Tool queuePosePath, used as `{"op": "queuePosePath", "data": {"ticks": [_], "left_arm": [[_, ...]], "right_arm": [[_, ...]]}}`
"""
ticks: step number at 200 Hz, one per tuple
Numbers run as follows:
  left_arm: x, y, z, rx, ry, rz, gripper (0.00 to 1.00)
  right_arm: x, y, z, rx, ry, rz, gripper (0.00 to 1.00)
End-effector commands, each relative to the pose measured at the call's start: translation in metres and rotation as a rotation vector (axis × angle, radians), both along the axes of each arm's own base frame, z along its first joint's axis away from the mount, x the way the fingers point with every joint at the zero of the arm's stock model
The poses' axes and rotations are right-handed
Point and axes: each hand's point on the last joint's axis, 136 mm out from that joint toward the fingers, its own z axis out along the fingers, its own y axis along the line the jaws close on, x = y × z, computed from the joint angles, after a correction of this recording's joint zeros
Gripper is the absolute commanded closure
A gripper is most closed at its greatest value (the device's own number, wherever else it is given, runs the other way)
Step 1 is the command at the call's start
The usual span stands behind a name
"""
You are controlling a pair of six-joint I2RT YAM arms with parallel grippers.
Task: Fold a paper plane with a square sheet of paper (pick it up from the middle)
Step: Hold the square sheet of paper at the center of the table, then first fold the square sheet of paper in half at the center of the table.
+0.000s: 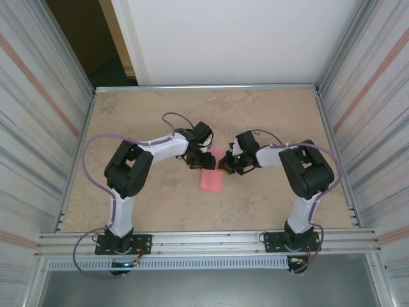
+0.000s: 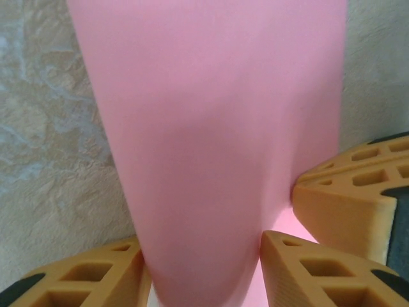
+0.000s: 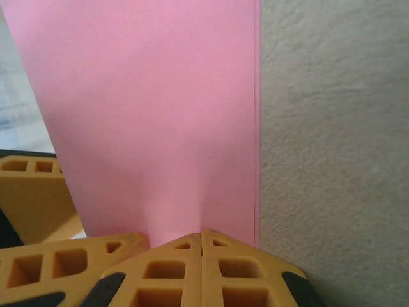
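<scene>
so the paper (image 3: pixel 153 109) runs long-ways straight out ahead of both claws, right claw (image 3: pixel 201 235) pinched shut on its near edge, left claw (image 2: pixel 203 248) jaws apart straddling it

Pink square sheet of paper (image 1: pixel 212 174) mid-bench (image 1: pixel 147 211), folded over into narrow strip, doubled edge showing, surface smooth, bowed upward, no dart shape yet.

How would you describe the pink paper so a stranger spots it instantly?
Start at the tan table. Mid-table, the left arm and right arm reach toward each other. Between their tips sits the paper, a narrow pink rectangle, the only pink thing there.
</scene>
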Motion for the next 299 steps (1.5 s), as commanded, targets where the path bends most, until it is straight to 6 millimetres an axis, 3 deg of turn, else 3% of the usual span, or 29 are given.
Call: {"op": "queuePosePath", "data": {"ticks": [1,16,41,62,96,130,156,242,299], "left_arm": [[0.012,0.022,0.031,-0.048,-0.039,0.103,0.5],[0.022,0.023,0.055,-0.134,-0.09,0.125,0.49],[0.022,0.003,0.086,-0.314,-0.121,0.091,0.53],[0.014,-0.018,0.09,-0.404,-0.081,0.067,0.6],[0.0,-0.041,0.068,-0.407,0.023,0.069,0.79],[-0.007,-0.041,0.046,-0.372,0.082,0.085,0.92],[-0.012,-0.042,0.034,-0.359,0.118,0.082,0.96],[-0.019,-0.035,-0.004,-0.287,0.188,0.088,0.98],[-0.018,-0.009,-0.018,-0.253,0.207,0.095,0.95]], "right_arm": [[-0.051,-0.044,-0.066,-0.252,0.204,0.059,0.97],[-0.049,-0.042,-0.064,-0.251,0.197,0.091,0.97],[-0.048,-0.04,-0.062,-0.247,0.196,0.118,0.98],[-0.047,-0.041,-0.064,-0.261,0.204,0.124,0.98],[-0.05,-0.046,-0.071,-0.292,0.234,0.11,0.99],[-0.056,-0.05,-0.078,-0.311,0.261,0.108,1.0],[-0.057,-0.051,-0.079,-0.319,0.264,0.103,1.0],[-0.059,-0.055,-0.083,-0.346,0.278,0.105,1.0],[-0.067,-0.068,-0.094,-0.416,0.304,0.118,1.0]]}}
